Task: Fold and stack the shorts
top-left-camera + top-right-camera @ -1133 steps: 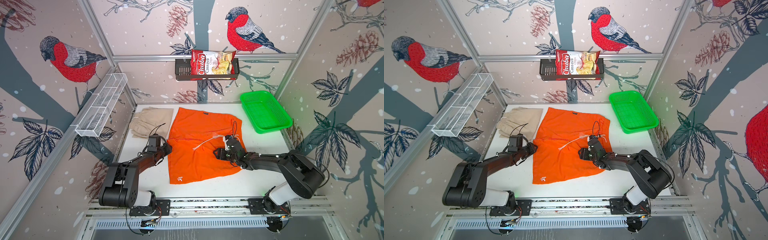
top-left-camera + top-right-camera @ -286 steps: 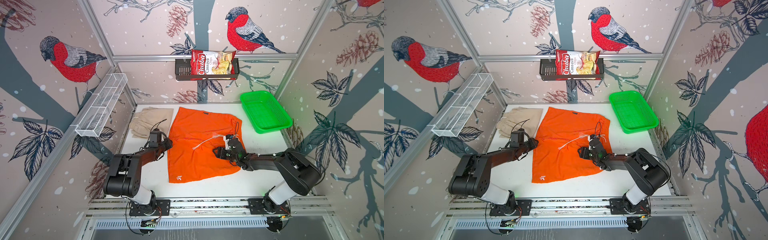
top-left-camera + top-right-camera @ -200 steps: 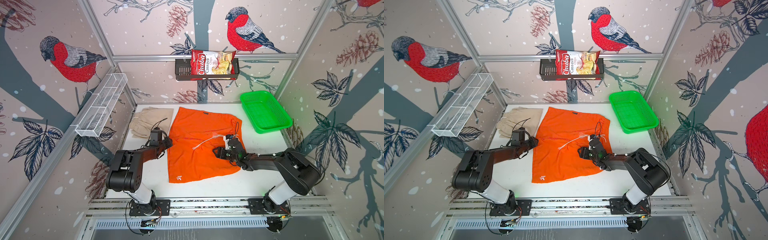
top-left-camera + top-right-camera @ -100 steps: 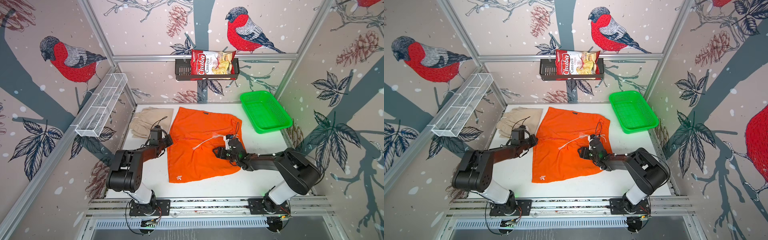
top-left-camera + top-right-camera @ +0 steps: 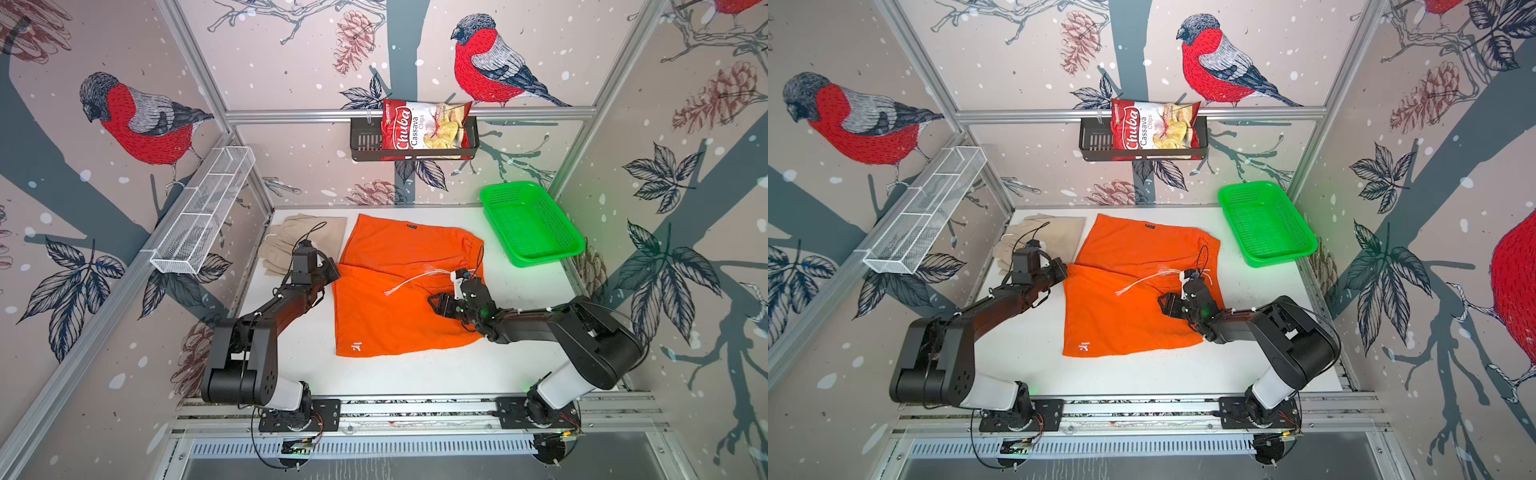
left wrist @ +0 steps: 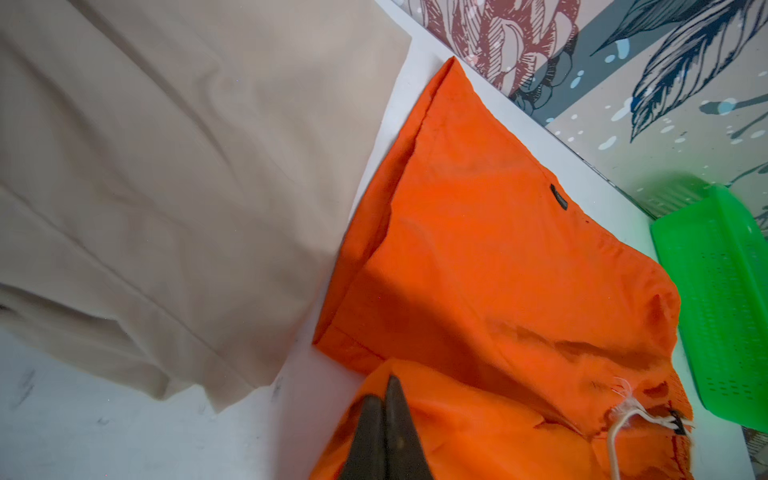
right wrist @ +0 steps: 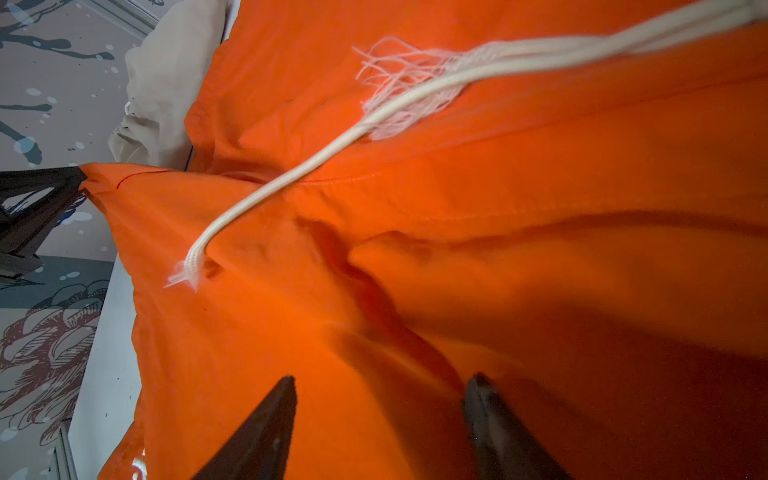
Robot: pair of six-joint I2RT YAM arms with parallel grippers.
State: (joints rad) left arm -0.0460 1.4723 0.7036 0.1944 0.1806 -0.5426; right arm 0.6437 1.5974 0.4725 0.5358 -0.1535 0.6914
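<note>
In both top views the bright orange cloth shorts [image 5: 399,299] lie spread flat at mid-table on the white tabletop [image 5: 415,374]. The beige cloth shorts [image 5: 299,232] lie just beside them at the far left, and a green plastic mesh basket [image 5: 536,232] stands at the far right. The left gripper [image 5: 333,271] sits at the orange pair's left edge. The right gripper [image 5: 435,304] is low over their right half, near the white drawstring [image 5: 415,279]. Left wrist view: the left gripper [image 6: 386,401] has its jaws pressed together, pinching an orange hem corner. Right wrist view: the right gripper [image 7: 380,386] has its jaws apart above orange cloth, gripping nothing.
</note>
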